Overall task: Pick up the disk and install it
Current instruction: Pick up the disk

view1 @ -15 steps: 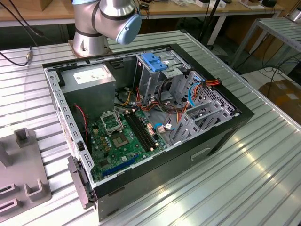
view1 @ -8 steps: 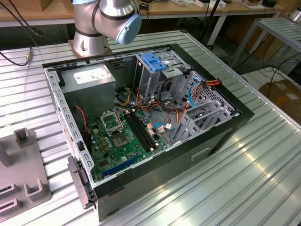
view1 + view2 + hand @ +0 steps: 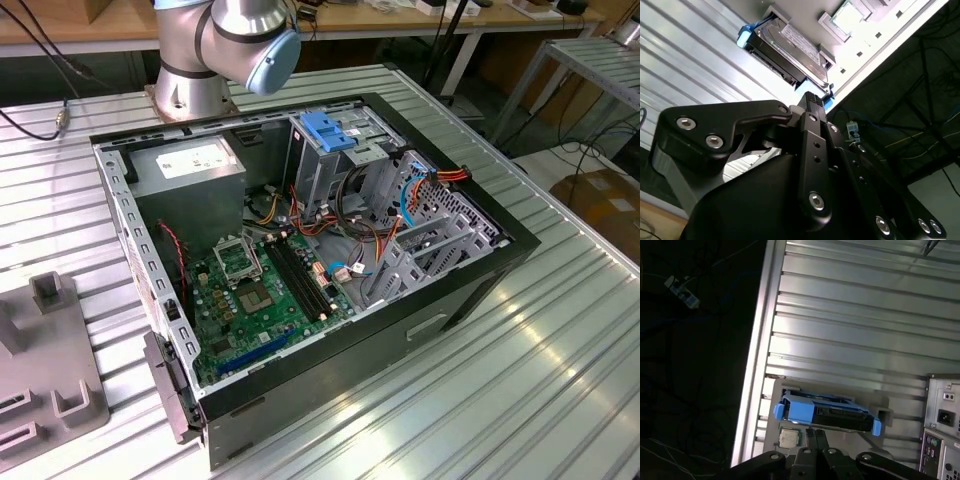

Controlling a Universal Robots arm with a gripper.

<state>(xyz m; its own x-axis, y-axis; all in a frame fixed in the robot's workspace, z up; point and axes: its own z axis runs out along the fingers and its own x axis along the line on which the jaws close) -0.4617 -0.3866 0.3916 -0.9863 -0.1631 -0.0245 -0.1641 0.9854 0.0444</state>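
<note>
The disk sits in a grey holder on the ribbed shiny metal bench: dark flat slab, bright blue plastic rail around it. In the first wrist view the black tool hangs just beside its edge, fingers pinched together, gripping nothing. The open computer case is mid-frame in the exterior view.

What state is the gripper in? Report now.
Gripper: closed, holding nothing; it is right at the edge of the disk.
</note>
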